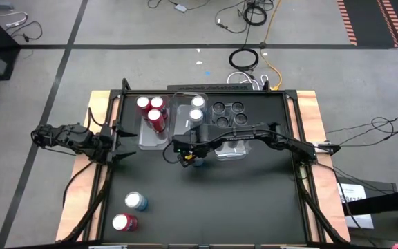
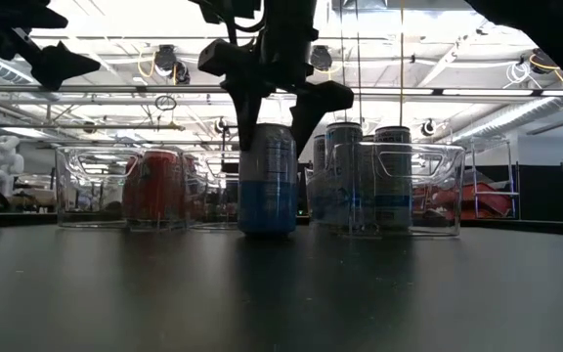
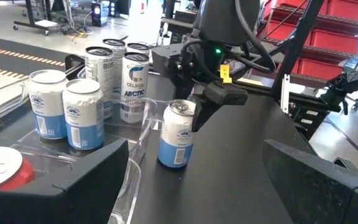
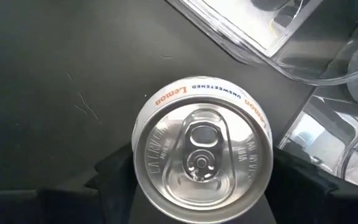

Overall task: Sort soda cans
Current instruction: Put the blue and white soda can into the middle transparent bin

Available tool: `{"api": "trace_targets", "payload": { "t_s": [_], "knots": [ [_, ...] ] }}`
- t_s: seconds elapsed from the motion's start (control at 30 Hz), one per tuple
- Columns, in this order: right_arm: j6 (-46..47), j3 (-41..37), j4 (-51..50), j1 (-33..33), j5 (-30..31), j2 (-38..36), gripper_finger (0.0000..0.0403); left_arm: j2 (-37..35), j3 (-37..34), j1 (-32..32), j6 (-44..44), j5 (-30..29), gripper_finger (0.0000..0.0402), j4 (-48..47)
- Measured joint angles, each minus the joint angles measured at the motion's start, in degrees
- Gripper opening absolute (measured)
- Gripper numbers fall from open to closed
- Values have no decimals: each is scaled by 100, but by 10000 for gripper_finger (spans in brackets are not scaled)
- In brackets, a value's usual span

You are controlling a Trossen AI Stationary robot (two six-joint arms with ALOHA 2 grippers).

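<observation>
Start on your left: the left gripper [image 1: 124,156] waits over the table's left edge with its fingers spread wide and nothing between them, clear of the work. Near the front left corner, a blue-and-silver can [image 1: 135,201] and a red can [image 1: 124,223] stand loose on the black mat [image 1: 254,207], not yet sorted. Behind them, the red tray [image 1: 147,142] already holds three red cans [image 1: 154,114], so colours are being grouped by tray. The middle tray [image 1: 183,117] holds two blue-and-silver cans [image 1: 197,108].

Just in front of that tray, the right gripper [image 2: 272,119] straddles the top of an upright blue can [image 2: 267,181] that stands on the mat. Its fingers flank the rim, part-way in; from these angles you probably can't say they have pinched it yet. On your right, four silver-white cans [image 1: 229,114] fill the last tray.
</observation>
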Motion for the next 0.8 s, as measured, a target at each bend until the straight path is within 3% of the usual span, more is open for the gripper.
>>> {"api": "trace_targets", "payload": {
  "t_s": [0.27, 0.47, 0.67, 0.8],
  "knots": [
    [-156, 116, -74, 62, -182, -60, 271, 0, 0, 1, 1, 2, 377, -1],
    [-553, 458, -6, 201, -189, -587, 276, 2, 0, 1, 2, 2, 377, 1],
    [-1236, 511, 425, -26, 415, -1072, 279, 2, 0, -1, 6, 2, 377, -1],
    [-1730, 531, 887, -376, 465, -1150, 279, 0, 0, 1, 20, 1, 377, 1]
  ]
}}
